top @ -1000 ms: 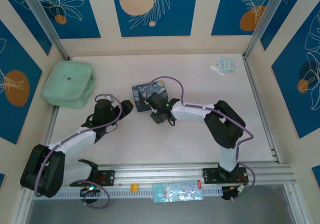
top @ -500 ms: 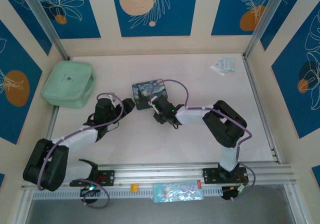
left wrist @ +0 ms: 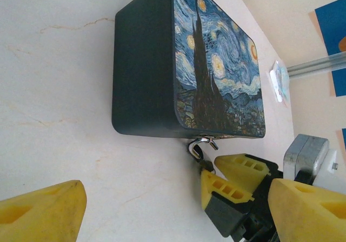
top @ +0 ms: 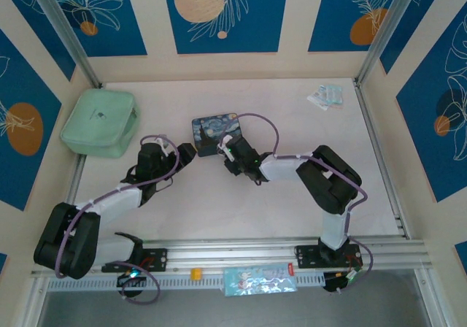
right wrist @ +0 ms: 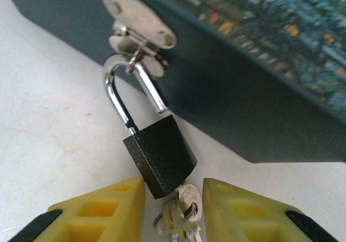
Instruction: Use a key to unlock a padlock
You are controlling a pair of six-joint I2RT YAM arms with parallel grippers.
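Near the arm bases, sees the left gripper (left wrist: pixel 178 209) spread wide and empty over the white table (left wrist: pixel 59 80). Further out, finds the right gripper (right wrist: pixel 173 199) parted, flanking the thin silvery key (right wrist: pixel 181 209) under the tiny dark-bodied padlock (right wrist: pixel 160 155). Beyond, shows its shackle hooked through the silvery hasp (right wrist: pixel 140 28) of the blue starry-night painted tin (right wrist: pixel 259 91).

I'm looking at a pale, marbled table (top: pixel 219 203). On it sit a painted tin (top: pixel 217 132) near the middle, a green case (top: pixel 100 122) far left and a small packet (top: pixel 325 95) far right. A padlock (right wrist: pixel 159 163) hooked to the tin lies low against the table.
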